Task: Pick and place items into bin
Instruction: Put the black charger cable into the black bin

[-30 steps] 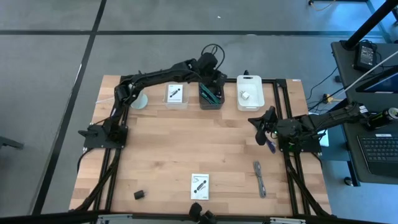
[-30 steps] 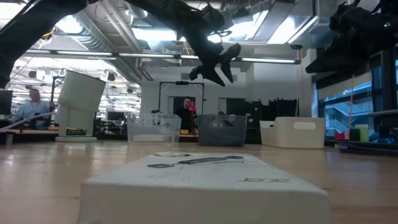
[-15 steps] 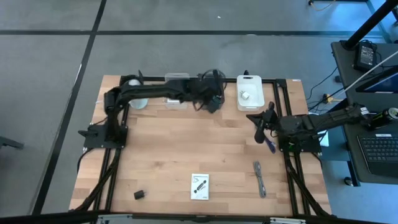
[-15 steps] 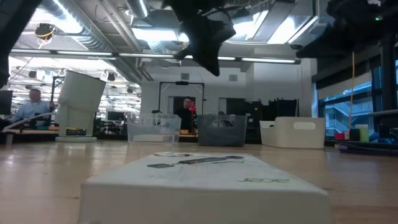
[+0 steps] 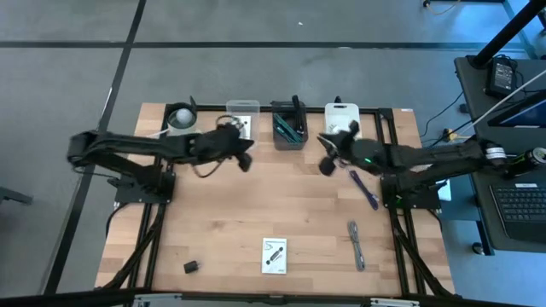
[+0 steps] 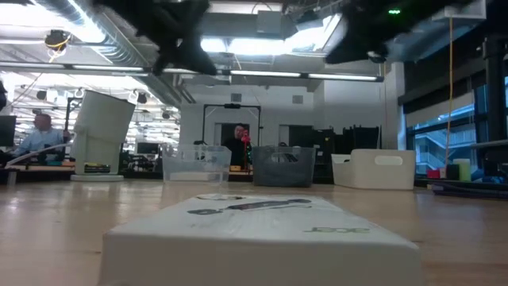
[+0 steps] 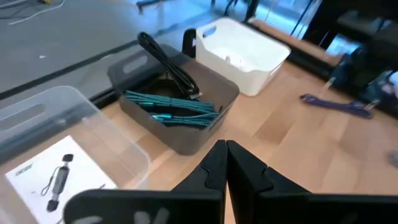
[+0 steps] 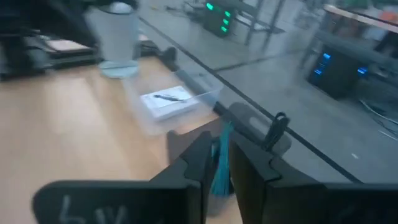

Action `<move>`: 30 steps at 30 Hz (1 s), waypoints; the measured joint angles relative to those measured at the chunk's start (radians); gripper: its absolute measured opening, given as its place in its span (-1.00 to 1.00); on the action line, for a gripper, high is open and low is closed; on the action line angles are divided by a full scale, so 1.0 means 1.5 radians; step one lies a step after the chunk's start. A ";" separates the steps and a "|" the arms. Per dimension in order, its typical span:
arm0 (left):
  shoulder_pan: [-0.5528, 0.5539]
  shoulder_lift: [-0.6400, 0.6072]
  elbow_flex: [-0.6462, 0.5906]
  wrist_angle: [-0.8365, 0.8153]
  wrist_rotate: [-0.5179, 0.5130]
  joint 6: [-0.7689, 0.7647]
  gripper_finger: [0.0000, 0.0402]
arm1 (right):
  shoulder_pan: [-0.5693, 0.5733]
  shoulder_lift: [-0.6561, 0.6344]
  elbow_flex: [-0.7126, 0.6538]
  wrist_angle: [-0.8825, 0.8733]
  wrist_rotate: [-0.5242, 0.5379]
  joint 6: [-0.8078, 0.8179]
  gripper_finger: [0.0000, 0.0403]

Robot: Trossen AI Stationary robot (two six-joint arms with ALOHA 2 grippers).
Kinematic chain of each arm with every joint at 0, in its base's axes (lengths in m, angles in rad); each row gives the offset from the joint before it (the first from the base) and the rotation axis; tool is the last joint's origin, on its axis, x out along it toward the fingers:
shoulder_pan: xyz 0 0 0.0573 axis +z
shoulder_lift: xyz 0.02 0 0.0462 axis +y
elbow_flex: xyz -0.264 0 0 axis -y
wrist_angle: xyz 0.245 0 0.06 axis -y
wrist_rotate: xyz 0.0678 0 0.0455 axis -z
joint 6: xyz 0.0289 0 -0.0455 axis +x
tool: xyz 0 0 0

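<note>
Two empty grippers: left gripper (image 5: 247, 159) fingers closed, right gripper (image 5: 325, 152) fingers slightly parted; low view cuts both.

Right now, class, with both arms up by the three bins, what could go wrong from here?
1. The left tool and right tool flank the grey bin; reaching together, they might collide.
2. A black cable sticks out over the bin's rim and may snag or spill.
3. The purple cable lies near the right arm, which could sweep it away.
</note>
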 joint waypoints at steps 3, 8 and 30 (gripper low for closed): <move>0.000 -0.083 -0.058 0.002 -0.001 0.000 -0.99 | -0.058 0.105 0.116 -0.040 -0.024 0.025 -0.61; 0.001 -0.181 -0.103 -0.002 -0.001 0.051 -0.99 | -0.165 0.281 0.355 -0.234 -0.101 0.088 -0.51; 0.093 -0.245 -0.108 -0.042 0.074 0.236 -0.99 | -0.410 0.753 0.916 -0.665 -0.314 0.139 0.03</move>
